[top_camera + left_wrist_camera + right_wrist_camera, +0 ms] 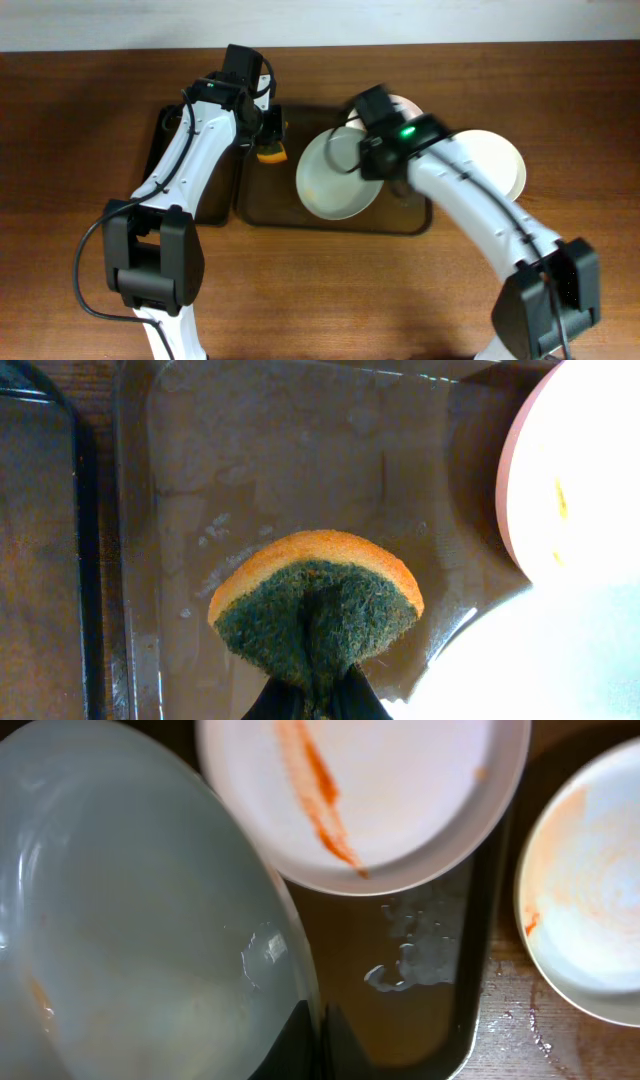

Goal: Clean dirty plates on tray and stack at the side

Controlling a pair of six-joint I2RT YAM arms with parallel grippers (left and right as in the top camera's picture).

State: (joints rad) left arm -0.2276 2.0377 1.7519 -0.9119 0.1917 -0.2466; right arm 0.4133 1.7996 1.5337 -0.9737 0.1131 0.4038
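Note:
My left gripper (269, 140) is shut on an orange and green sponge (271, 153) over the left end of the dark brown tray (262, 208). In the left wrist view the sponge (315, 595) sticks out from the jaws (315, 702) above the wet tray floor (300, 460). My right gripper (366, 160) is shut on the rim of a pale plate (335, 180), tilted over the tray. In the right wrist view the jaws (320, 1035) pinch that plate (130, 920). A sauce-streaked plate (370, 790) lies behind it. A third smeared plate (590, 900) sits on the table to the right of the tray.
A smaller black tray (216, 205) lies left of the brown tray, under my left arm; its edge shows in the left wrist view (85, 560). Water drops (415, 955) lie on the tray floor. The brown wooden table (330, 290) stretches in front.

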